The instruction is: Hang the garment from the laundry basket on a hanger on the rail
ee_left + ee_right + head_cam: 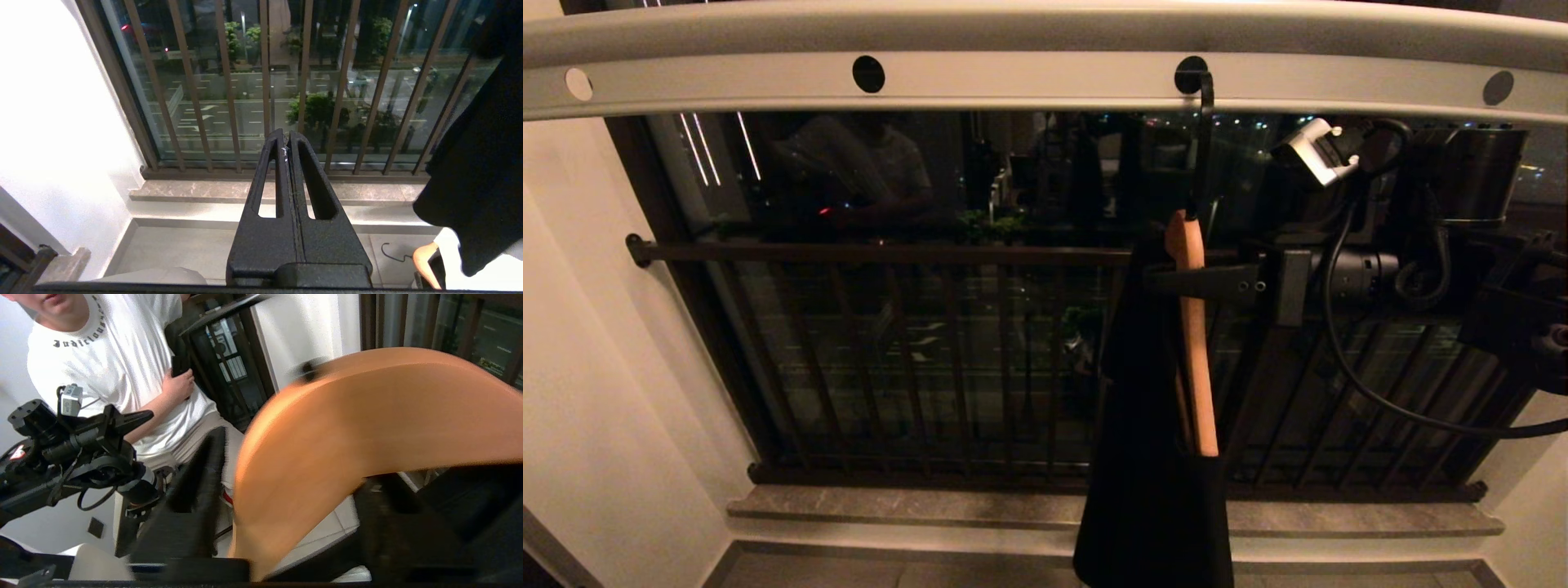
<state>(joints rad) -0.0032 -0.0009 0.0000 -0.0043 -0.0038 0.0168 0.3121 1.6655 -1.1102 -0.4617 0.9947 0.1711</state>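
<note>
Night window behind: black garment [1152, 490] on orange wooden hanger [1194, 343] hooked at pale grey holed rail [1029, 82], 12 o'clock; right hand [1209, 282] straddling it, fingers apart, release left.

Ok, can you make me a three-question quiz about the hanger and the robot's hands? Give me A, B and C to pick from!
1. Where is the hook of the hanger?
A. On the dark window railing
B. In a hole of the rail
C. On the floor

2. What colour is the garment on the hanger?
A. White
B. Red
C. Black

3. How is the left gripper?
A. Shut, holding nothing
B. Wide open
C. Shut on the hanger

Answers:
1 B: the hook goes up into a round hole in the pale grey bar.
2 C: the cloth hangs black under the wooden hanger.
3 A: its two fingers press together with nothing between them.
</note>
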